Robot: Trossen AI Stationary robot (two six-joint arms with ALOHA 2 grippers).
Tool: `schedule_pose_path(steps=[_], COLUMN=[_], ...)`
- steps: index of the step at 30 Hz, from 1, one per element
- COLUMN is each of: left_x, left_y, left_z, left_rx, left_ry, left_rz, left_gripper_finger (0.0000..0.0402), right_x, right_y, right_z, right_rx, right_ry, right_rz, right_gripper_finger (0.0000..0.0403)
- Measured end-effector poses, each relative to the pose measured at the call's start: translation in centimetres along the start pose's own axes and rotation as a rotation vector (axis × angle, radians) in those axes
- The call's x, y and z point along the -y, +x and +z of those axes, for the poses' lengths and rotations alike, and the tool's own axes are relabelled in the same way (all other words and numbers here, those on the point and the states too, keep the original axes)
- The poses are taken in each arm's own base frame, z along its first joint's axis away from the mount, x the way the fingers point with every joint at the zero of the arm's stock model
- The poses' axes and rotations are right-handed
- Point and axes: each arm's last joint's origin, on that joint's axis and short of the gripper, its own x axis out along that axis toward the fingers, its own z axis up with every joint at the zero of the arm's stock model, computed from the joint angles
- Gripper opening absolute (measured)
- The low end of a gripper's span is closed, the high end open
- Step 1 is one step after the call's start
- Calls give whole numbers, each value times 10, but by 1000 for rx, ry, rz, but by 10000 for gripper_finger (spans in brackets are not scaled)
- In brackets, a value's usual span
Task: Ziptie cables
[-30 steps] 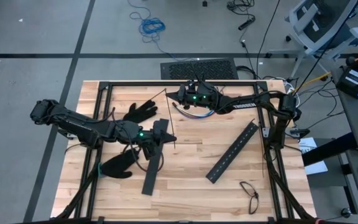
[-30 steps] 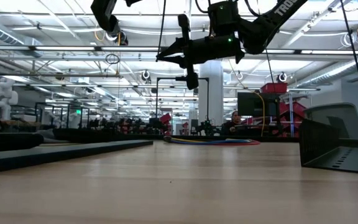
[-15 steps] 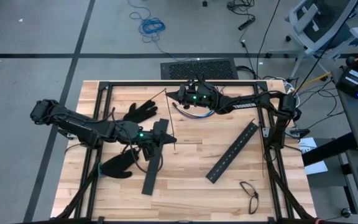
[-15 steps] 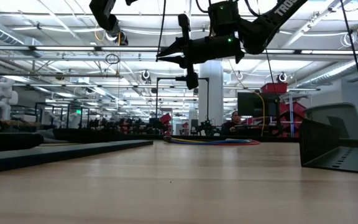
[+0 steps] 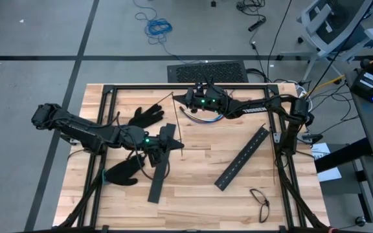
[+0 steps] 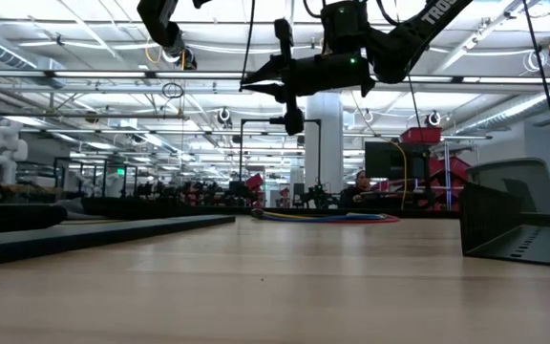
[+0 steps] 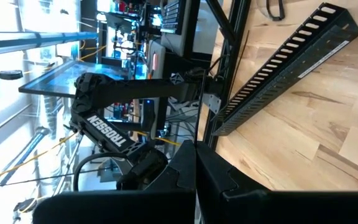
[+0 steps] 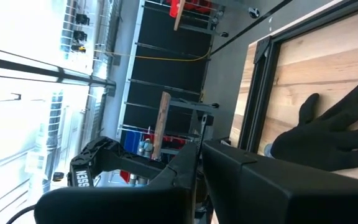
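- What are the two robot hands doing?
- The left gripper (image 5: 171, 144) has its fingers pinched tight on a very thin dark plastic strip (image 5: 179, 136). The right gripper (image 5: 188, 98) pinches one (image 5: 167, 99) too, up in the air.
- Where are the wires?
- The loose bunch of red, blue and white wires (image 5: 199, 115) lies on the wooden tabletop (image 5: 199, 188), under the right gripper.
- What could go wrong?
- I think a strip could slip out, because it's so skinny.
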Motion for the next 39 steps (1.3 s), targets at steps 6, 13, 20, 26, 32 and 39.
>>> schedule_pose_path(steps=[6,13,20,26,32,39], left_x=[0,0,-8,-24,-39,-56], left_y=[0,0,-1,-7,-25,-49], left_z=[0,-2,-18,-28,-34,-42], left_rx=[0,2,-2,50,154,290], left_ry=[0,-121,-464,-892,-1240,-1799], left_rz=[0,-1,30,150,172,184], left_gripper_finger=[0,0,0,0,0,0], right_x=[-1,-1,-1,3,4,-4], right_y=[0,0,0,0,-1,-2], right_z=[-3,-4,-4,-3,5,12], right_rx=[-13,-12,-9,-17,-18,30], right_ry=[-17,-47,-132,-264,-409,-689], right_rz=[3,3,6,-28,-29,41], right_gripper_finger=[22,3,1,1,0,0])
